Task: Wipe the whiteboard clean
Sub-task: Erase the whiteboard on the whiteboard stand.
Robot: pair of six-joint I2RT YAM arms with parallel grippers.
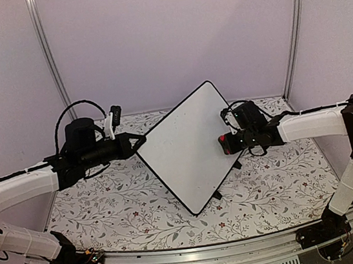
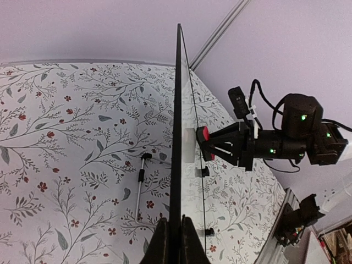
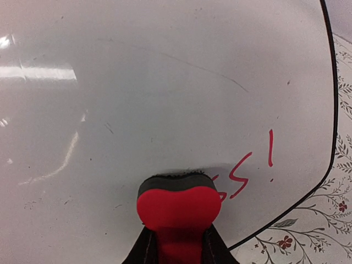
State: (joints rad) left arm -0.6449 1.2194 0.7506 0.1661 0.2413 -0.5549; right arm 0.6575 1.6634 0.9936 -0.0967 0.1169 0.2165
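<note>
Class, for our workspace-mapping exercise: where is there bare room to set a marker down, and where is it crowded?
Free: the tablecloth strip between the lower corner of the whiteboard and the arm bases, on both sides. Crowded: the middle, where the left claw clamps the whiteboard edge and the right claw presses the eraser on its face.

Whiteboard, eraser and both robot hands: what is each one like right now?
whiteboard: tipped up on edge, mostly clean, some red writing left near one corner
eraser: pressed against the board, right beside the writing
left gripper: shut on the whiteboard's rim
right gripper: shut on the eraser
</note>
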